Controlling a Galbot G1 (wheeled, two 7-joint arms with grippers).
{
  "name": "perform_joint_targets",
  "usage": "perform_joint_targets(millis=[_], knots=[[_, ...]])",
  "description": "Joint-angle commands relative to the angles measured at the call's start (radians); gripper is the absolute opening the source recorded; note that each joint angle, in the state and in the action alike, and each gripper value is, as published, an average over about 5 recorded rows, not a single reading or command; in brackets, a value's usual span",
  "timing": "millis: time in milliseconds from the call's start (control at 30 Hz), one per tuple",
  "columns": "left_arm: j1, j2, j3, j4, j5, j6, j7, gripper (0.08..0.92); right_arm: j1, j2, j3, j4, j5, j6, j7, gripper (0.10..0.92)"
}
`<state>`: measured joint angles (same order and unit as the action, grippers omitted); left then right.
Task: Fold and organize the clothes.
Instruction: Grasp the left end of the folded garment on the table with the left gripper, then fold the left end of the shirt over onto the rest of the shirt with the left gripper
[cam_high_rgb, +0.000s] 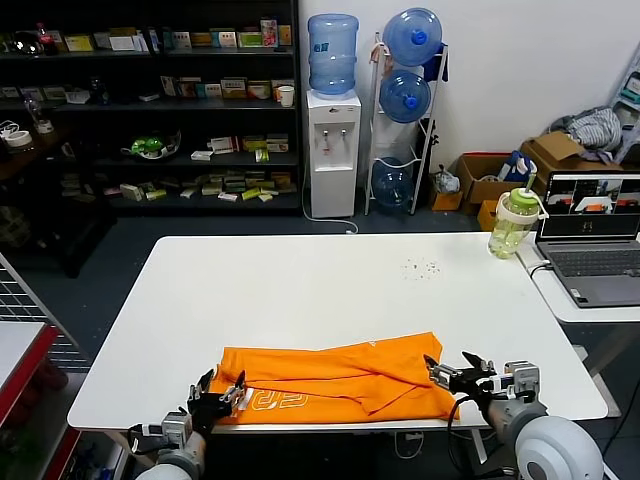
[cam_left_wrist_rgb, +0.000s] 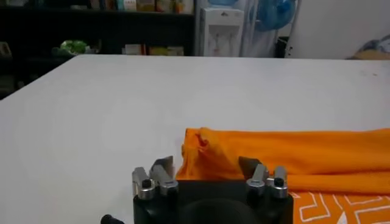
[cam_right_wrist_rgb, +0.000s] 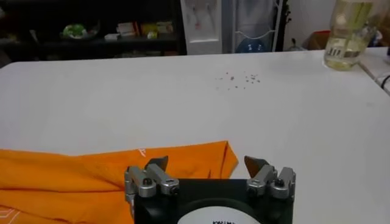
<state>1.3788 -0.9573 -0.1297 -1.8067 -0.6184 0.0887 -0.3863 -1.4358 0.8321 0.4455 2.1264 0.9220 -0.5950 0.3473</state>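
**Orange cotton T-shirt, partly folded, near edge of table**

Orange T-shirt (cam_high_rgb: 345, 382): lying on the white table (cam_high_rgb: 300, 290), along its near edge, between the two grippers. Folded lengthwise into a long, loosely doubled band; white lettering showing on the lower layer toward the near-left part. Long axis parallel to the near edge, ends pointing at the table's left and right sides. Top layer rumpled, edges not squared.

Left gripper (cam_left_wrist_rgb: 207, 173): at the near-left end of the garment, jaws spread wide, nothing held, fabric just ahead of the fingertips.

Right gripper (cam_right_wrist_rgb: 207, 167): at the near-right end, jaws fully apart, nothing held, shirt corner just ahead.

Progress, as judged: first lengthwise fold laid down and let go. Remaining: crosswise folds to shorten the band, smoothing of wrinkles, final tidy placement. Roughly a third to halfway through.
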Motion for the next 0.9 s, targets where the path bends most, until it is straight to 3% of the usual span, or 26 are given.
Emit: perform_joint_targets(millis=[33,533,667,900], knots=[[0.002,-0.027,0.004,0.036,0.010,-0.013,-0.003,0.649,-0.008,0.002,0.006,0.002,0.000,0.002,0.003,0.823],[-0.003,-0.024,-0.012,-0.011,0.021,-0.025,-0.028,0.216,0.003,0.013,-0.001,-0.006,-0.007,0.010,0.004,0.823],[0.012,0.029,-0.042,-0.073,0.010,-0.017,-0.044,0.136,0.021,0.015,-0.006,-0.010,-0.009,0.014,0.003,0.823],[0.123,0.197,-0.239,-0.113,-0.074,0.000,-0.043,0.131,0.080,0.027,-0.039,-0.029,-0.014,0.021,0.002,0.823]])
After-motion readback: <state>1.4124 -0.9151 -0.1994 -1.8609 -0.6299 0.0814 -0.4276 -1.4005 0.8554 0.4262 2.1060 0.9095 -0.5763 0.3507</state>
